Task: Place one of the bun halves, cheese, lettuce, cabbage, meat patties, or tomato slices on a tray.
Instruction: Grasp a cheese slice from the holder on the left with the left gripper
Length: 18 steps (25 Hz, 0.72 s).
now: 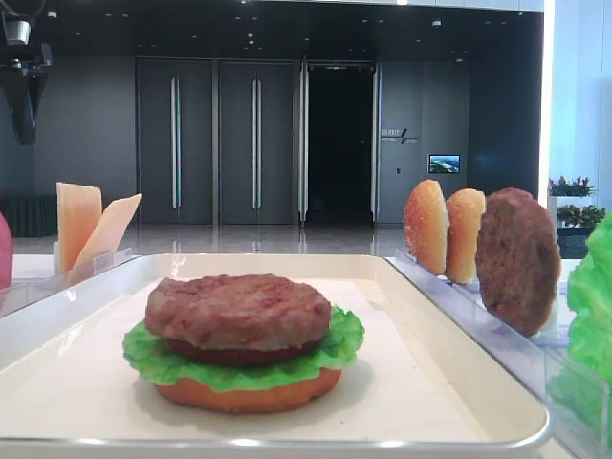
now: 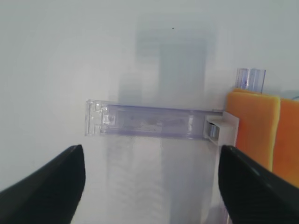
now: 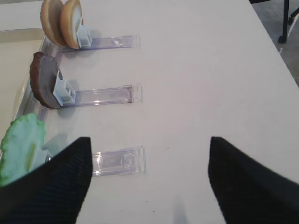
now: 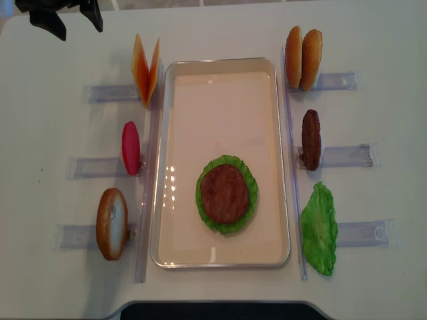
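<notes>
On the white tray (image 4: 163, 133) sits a stack: a bun half (image 1: 249, 394) at the bottom, lettuce (image 4: 248, 179) on it, a meat patty (image 4: 225, 193) on top. Two cheese slices (image 4: 145, 70) stand in the rack left of the tray, with a pink tomato slice (image 4: 131, 147) and another bun half (image 4: 111, 223) below them. My left gripper (image 4: 73, 20) hovers open and empty at the far left corner, left of the cheese (image 2: 254, 126). My right gripper (image 3: 147, 177) is open and empty over bare table, right of the racked lettuce (image 3: 21, 144).
Clear plastic racks (image 4: 343, 155) line both sides of the tray. The right ones hold two bun halves (image 4: 303, 50), a patty (image 4: 311, 139) and a lettuce leaf (image 4: 319, 228). White table (image 4: 393, 107) lies beyond the racks.
</notes>
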{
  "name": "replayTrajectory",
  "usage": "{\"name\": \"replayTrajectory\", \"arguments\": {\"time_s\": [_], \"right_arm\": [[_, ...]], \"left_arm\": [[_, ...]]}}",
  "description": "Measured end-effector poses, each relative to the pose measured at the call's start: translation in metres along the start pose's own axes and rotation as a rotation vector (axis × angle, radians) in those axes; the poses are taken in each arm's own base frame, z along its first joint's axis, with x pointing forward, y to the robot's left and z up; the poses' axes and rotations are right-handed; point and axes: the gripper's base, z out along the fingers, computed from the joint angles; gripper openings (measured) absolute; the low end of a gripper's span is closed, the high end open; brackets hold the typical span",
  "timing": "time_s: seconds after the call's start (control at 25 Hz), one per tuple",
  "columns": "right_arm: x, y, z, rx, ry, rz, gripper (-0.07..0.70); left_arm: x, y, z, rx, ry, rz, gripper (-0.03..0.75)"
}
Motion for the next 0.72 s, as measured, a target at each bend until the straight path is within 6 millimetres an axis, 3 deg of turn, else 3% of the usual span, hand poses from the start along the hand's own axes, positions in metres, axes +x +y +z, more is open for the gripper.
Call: {"name": "replayTrajectory", "arguments": {"time_s": [0.72], "right_arm": [[0.0000, 0.0000, 0.0000, 0.000, 0.000, 0.000, 0.523]], "left_arm": [[-0.0017, 0.0047, 0.0020, -0.049, -0.003, 0.016, 0.692]]}}
